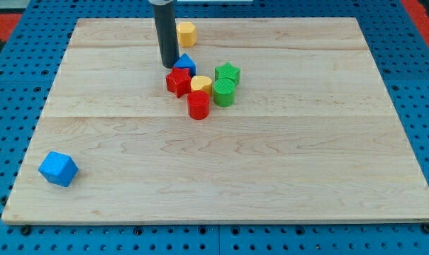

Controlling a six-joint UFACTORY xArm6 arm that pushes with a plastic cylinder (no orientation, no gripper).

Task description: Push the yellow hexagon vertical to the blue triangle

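The yellow hexagon (186, 32) sits near the view's top edge of the wooden board (306, 156), just right of my rod. The blue triangle (186, 64) lies below it, at the top of a cluster of blocks. My tip (169, 66) rests on the board just left of the blue triangle, touching or nearly touching it, and above the red star (177, 81). The rod stands between the hexagon and the view's left.
The cluster also holds a yellow block (201, 86), a red cylinder (198, 105), a green star (227, 72) and a green cylinder (224, 92). A blue cube (58, 168) sits alone at the view's lower left. The board lies on a blue perforated table (8, 85).
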